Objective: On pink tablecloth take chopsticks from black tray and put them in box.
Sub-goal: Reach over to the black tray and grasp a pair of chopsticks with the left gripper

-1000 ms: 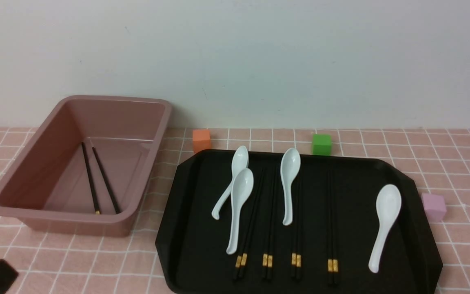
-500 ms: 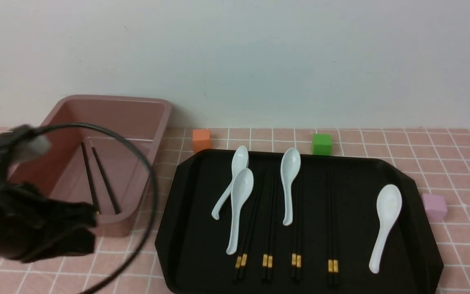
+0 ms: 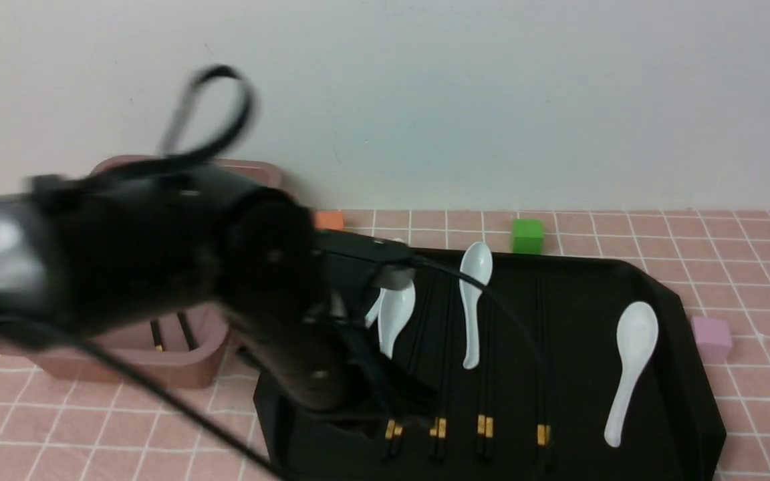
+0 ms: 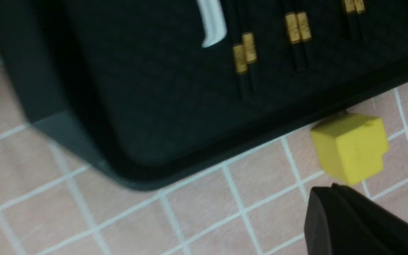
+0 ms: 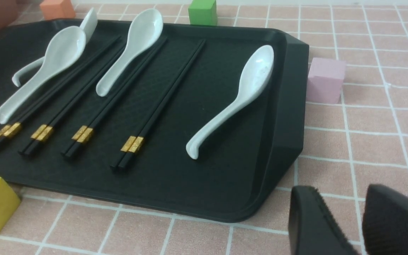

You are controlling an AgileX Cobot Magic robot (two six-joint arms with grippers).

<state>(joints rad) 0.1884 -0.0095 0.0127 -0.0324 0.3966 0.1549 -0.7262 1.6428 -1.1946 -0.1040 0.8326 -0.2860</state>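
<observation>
Several pairs of black chopsticks [image 3: 485, 374] with gold bands lie on the black tray [image 3: 666, 314] on the pink tablecloth [image 3: 746, 267]; they also show in the right wrist view [image 5: 161, 102]. One more pair [image 3: 188, 333] lies in the box [image 3: 158, 371], mostly hidden by my blurred left arm [image 3: 158, 260]. In the left wrist view, my left gripper [image 4: 326, 193] is shut and empty above the cloth, beside the tray's front corner [image 4: 136, 117] and short of the nearest chopsticks [image 4: 244, 53]. My right gripper [image 5: 338, 193] is open and empty over the cloth beyond the tray's right front corner.
White spoons [image 3: 629, 367] lie among the chopsticks. A yellow cube [image 4: 351, 147] sits against the tray's front edge, close to the left fingertips. A green cube [image 3: 527, 235] and an orange cube [image 3: 328, 219] stand behind the tray, a pink cube [image 3: 711, 337] to its right.
My left arm has swung in from the lower left, up and rightward across the box, to the tray's front left part. The chopsticks and spoons have not moved.
</observation>
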